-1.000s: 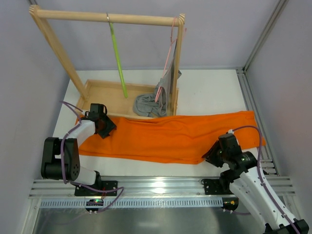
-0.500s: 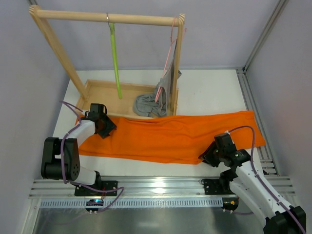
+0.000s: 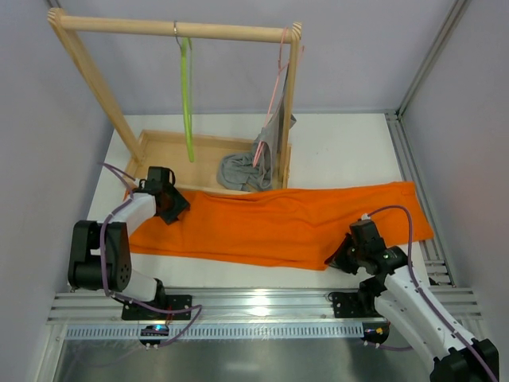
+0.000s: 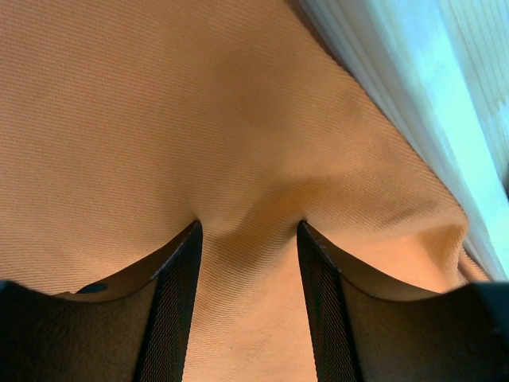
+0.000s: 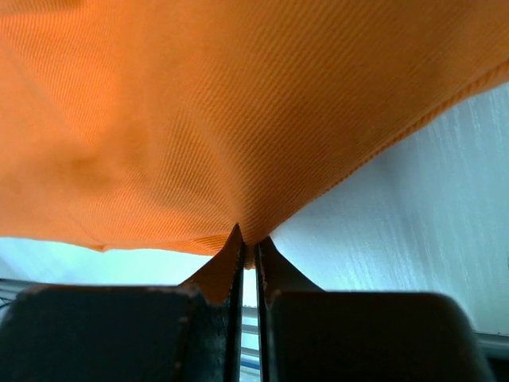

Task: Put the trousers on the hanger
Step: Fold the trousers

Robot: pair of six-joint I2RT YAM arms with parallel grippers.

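The orange trousers lie flat across the table from left to right, in front of the wooden rack. The lime-green hanger hangs empty from the rack's top bar. My left gripper rests on the trousers' left end; in the left wrist view its jaws stand apart, pressed into the cloth, which bulges between them. My right gripper is at the trousers' near edge; in the right wrist view its jaws are shut on a pinch of the orange hem.
A wooden rack stands on a wooden tray base at the back. A pink hanger at its right end bears a grey garment that droops into the tray. Metal rails run along the near and right edges.
My right gripper has slid a little left and nearer along the trousers' near edge. The green hanger has swung slightly left. The left gripper has stayed put.
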